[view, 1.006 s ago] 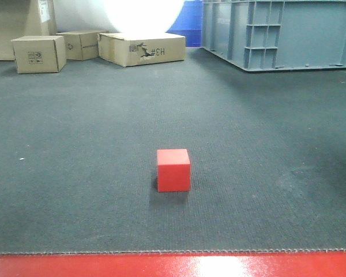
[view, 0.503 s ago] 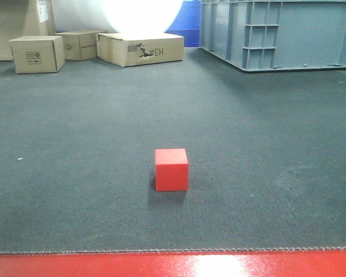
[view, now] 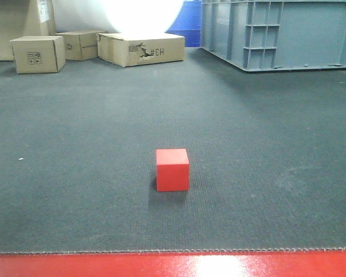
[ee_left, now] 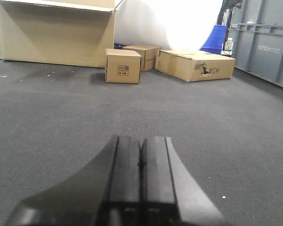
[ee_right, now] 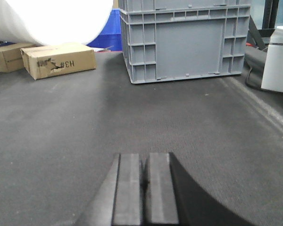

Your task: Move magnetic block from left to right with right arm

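The magnetic block (view: 172, 169), a small bright red cube, rests alone on the dark grey mat (view: 75, 173) near the middle of the front view. Neither arm shows in that view. In the left wrist view my left gripper (ee_left: 141, 141) is shut, its two dark fingers pressed together with nothing between them, well above the mat. My right gripper (ee_right: 144, 157) is likewise shut and empty in the right wrist view. The block shows in neither wrist view.
Several brown cardboard boxes (view: 141, 48) stand along the back left, one small box (view: 38, 53) nearest the left edge. A large grey plastic crate (view: 279, 33) fills the back right. A red strip (view: 173, 265) borders the mat's front edge.
The front view shifted by a few pixels, so the block and boxes sit very slightly further left. Nothing on the mat has moved.
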Robot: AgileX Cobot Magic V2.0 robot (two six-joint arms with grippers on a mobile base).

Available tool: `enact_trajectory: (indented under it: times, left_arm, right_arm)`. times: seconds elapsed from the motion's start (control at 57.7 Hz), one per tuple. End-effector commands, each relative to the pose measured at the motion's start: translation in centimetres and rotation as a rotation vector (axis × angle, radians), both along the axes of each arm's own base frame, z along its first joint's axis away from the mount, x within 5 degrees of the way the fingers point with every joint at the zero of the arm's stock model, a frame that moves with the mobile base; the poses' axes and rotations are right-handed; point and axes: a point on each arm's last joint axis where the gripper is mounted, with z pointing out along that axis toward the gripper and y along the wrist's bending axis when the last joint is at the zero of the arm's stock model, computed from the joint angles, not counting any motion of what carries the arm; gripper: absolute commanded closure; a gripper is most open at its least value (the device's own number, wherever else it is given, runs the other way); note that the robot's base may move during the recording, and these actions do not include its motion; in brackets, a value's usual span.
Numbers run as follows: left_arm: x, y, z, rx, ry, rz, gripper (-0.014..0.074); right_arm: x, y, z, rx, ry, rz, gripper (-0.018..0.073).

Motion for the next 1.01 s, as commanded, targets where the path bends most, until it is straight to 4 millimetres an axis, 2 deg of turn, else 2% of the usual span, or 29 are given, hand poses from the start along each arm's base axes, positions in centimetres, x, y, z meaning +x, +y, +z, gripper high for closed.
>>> enact_trajectory:
  times: [0.0,0.26,0.988]
  left_arm:
    - [-0.2,0.0,0.6,-0.006,-0.089,0.001,0.0722]
    - [-0.2,0.0,0.6,-0.006,-0.089,0.001,0.0722]
    - [-0.2,0.0,0.6,-0.006,-0.089,0.001,0.0722]
  right_arm:
    - [-0.2,0.0,1.0,-0.014,-0.099,-0.004,0.0532]
    - [-1.4,0.0,-2.6,-0.037,-0.177,-0.003,0.0532]
    - [-1.4,0.0,-2.9,-0.038,-0.135,-0.002,0.0532]
